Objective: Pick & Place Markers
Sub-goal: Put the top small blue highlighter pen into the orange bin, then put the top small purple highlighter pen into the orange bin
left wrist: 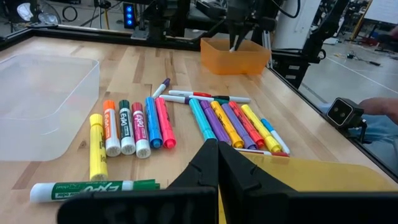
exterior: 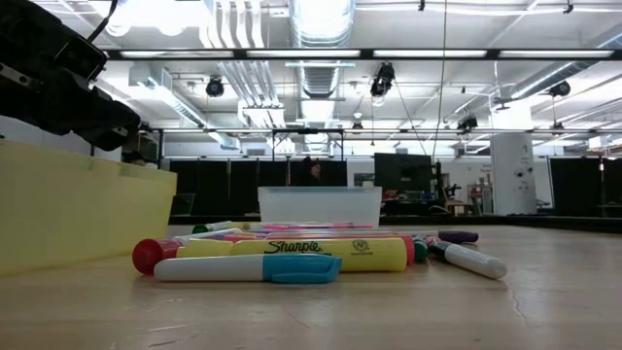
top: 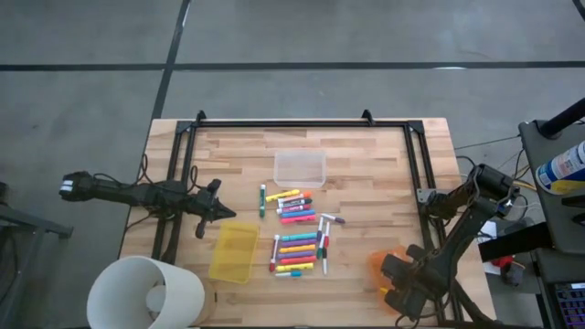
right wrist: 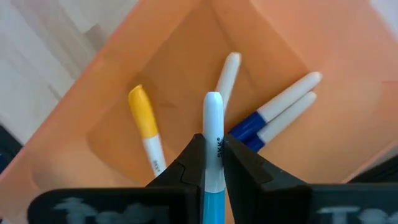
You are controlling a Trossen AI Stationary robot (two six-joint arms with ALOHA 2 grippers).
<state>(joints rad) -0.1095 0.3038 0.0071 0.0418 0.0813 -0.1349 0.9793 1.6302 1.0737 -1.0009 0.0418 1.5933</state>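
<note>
1. I am reading "Sharpie" on the nearest yellow marker (exterior: 330,254) and "EXPO" on the green-capped marker (left wrist: 93,188).
2. My left pincer (left wrist: 217,163) is sitting together beside the markers (top: 297,230) mid-desk (top: 366,174).
3. My right pincer (right wrist: 212,160) is clamping a white-and-blue marker (right wrist: 213,134) over the orange bin (right wrist: 186,81).

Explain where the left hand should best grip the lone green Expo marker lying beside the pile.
Take the green Expo marker mid-barrel from above, the left hand straddling its width: it lies flat, the yellow marker's end up against one long side, the other long side free.
</note>
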